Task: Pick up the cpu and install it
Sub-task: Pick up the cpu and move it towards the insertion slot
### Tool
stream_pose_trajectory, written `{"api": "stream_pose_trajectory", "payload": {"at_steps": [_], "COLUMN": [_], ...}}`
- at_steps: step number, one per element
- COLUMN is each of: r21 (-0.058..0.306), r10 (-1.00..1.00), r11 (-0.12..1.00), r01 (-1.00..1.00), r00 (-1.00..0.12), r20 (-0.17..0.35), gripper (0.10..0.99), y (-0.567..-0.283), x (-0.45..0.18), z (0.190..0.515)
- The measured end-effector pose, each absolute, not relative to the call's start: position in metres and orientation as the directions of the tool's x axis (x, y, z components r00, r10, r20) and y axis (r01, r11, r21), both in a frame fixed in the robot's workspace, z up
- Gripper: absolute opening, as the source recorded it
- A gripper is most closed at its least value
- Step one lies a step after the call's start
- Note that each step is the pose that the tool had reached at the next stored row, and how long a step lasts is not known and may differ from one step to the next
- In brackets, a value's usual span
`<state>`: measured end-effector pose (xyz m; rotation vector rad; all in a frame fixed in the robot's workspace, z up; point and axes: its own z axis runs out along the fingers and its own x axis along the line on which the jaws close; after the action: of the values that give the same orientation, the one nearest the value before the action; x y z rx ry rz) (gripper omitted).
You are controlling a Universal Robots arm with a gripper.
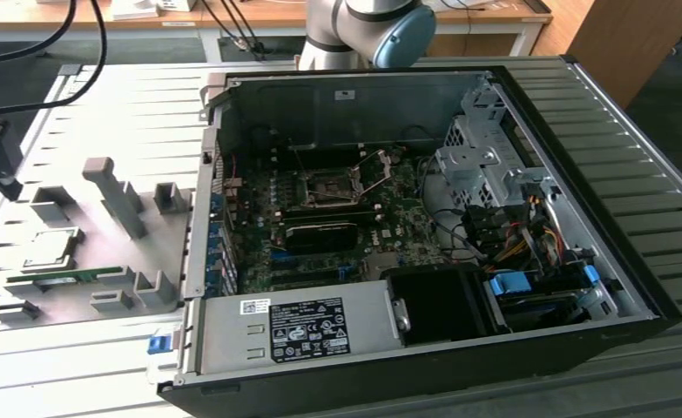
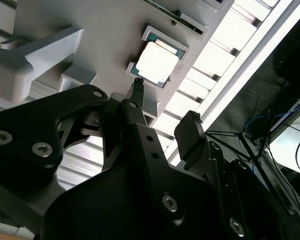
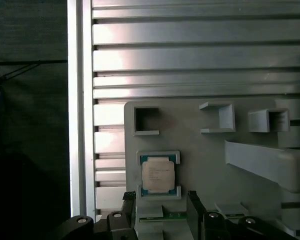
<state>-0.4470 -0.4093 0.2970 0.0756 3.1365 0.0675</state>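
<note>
The tool [image 3: 161, 197] hangs open and empty, the cpu [image 3: 157, 175] lying flat in its holder [image 3: 159, 154] straight ahead of the gap between the fingers [image 3: 130, 201], near but untouched.

The small square cpu [image 3: 158, 176] has a silvery-grey metal top edged in green; the moulded plastic fixture plate [image 3: 200, 160] is plain matte grey; the ribbed aluminium table [image 3: 190, 55] shows parallel silver stripes; the metal gripper [image 3: 160, 202] is black; the open computer case [image 1: 434, 383] is black, its circuit board [image 1: 405, 213] green, one plastic tab [image 1: 160, 342] blue.
</note>
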Motion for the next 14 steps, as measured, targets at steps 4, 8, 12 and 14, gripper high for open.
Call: {"api": "stream_pose_trajectory", "payload": {"at_steps": [4,8,12,14], "r21": [0.043,0.043,0.043,0.043], "r10": [0.048,0.048,0.048,0.048], "r11": [0.998,0.998,0.998,0.998], "r01": [0.048,0.048,0.048,0.048], "r00": [-0.999,-0.999,-0.999,-0.999], "r20": [-0.002,-0.002,-0.001,0.000], "gripper": [0.529,0.529,0.529,0.529], "y": [-0.4093,-0.4093,-0.4093,-0.4093], "x": [-0.4470,-0.4470,-0.4470,-0.4470], "z": [0.2942,0.2918,0.2894,0.2884]}}
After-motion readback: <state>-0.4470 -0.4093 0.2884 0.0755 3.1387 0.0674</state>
